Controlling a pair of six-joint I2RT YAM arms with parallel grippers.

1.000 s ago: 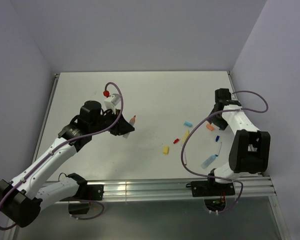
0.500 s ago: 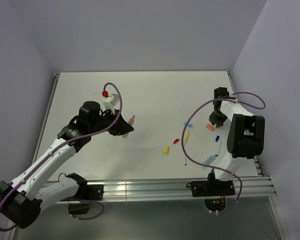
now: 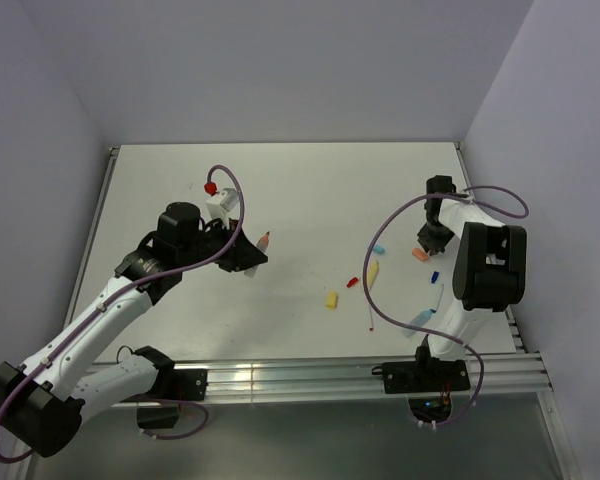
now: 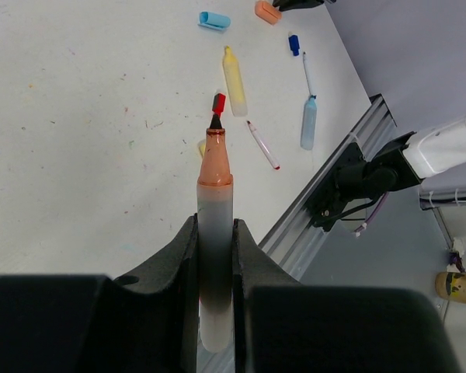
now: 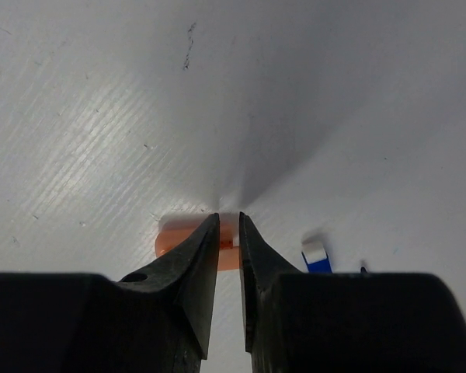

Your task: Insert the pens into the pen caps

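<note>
The left gripper clamps a white marker by its barrel, orange tip bare, held off the table. On the far side, the right gripper points down at the orange cap, its fingers drawn nearly together with a slim gap between them — whether they grip the cap cannot be told. A dark blue cap lies just beside it.

White speckled flat bench, pale lavender walls on three sides, silver aluminium rail along near edge
</note>
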